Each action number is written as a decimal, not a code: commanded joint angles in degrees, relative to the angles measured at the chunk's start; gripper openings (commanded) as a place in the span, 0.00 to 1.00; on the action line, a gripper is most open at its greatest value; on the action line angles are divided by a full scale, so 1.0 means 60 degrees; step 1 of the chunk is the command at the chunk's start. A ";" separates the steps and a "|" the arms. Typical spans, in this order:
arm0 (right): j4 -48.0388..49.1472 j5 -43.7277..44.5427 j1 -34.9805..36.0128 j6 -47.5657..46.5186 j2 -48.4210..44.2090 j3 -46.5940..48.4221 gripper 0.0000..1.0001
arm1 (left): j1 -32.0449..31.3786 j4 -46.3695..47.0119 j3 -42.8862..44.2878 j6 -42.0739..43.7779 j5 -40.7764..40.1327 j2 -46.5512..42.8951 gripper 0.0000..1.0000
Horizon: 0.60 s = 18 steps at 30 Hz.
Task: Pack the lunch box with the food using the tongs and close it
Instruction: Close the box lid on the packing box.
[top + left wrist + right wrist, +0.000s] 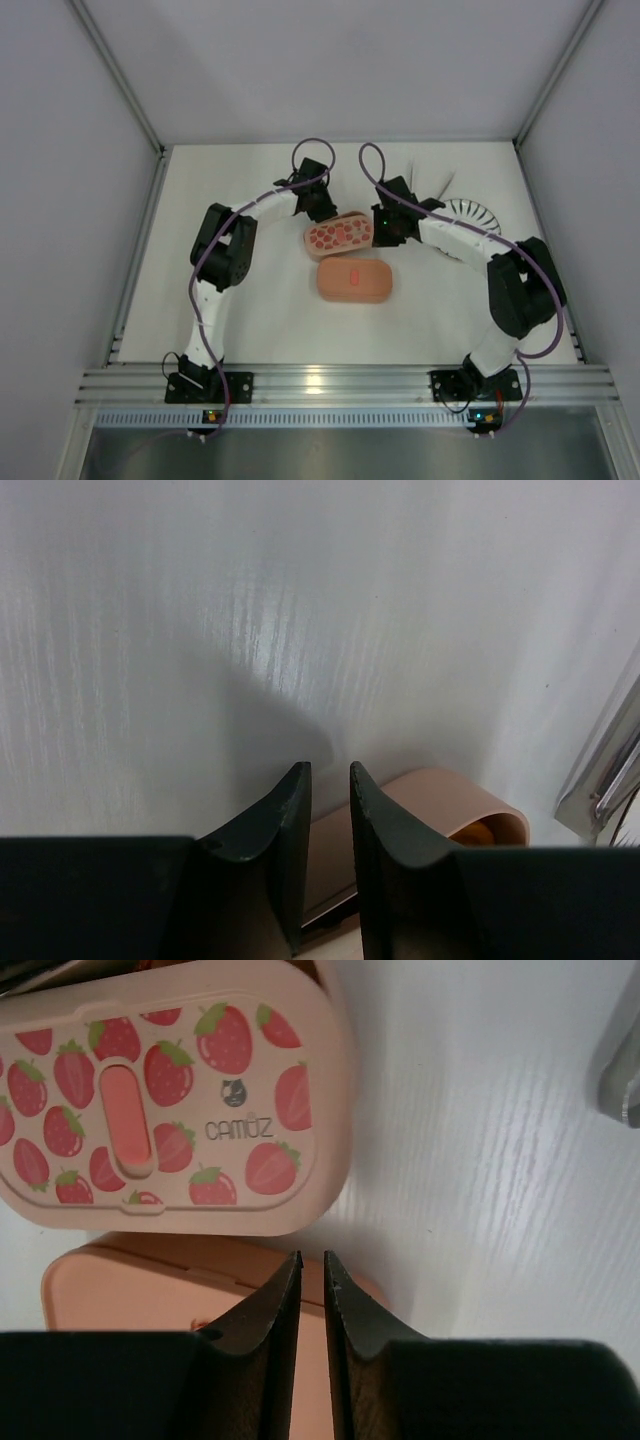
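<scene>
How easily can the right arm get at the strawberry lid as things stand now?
Probably yes. The right gripper is close to the strawberry lid, whose top lies uncovered. Nothing stands between them; only the plain pink lid lies by its fingertips. The left gripper sits at the lid's back edge.

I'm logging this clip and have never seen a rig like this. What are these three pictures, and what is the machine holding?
These are two robot arms bolted at the table's near edge. One picture looks down from overhead. The other two come from a camera on each wrist, looking past that arm's dark fingers. In view are a strawberry-print lid, a plain pink box and a striped plate. The left gripper and right gripper are at the back edge and right end, respectively, of the strawberry-print lid, jaws nearly closed; whether they pinch anything is unclear. An orange food piece shows inside a pink tray.
</scene>
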 commanded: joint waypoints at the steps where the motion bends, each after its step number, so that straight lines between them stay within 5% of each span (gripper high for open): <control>1: 0.0390 -0.0175 0.0422 0.0150 -0.0335 0.0011 0.14 | -0.0111 0.0373 0.0328 0.0139 0.0288 0.0074 0.27; 18: 0.0376 -0.0235 0.0687 0.0121 0.0690 0.0684 0.14 | -0.0096 0.0461 0.0460 0.0300 0.0610 0.0162 0.29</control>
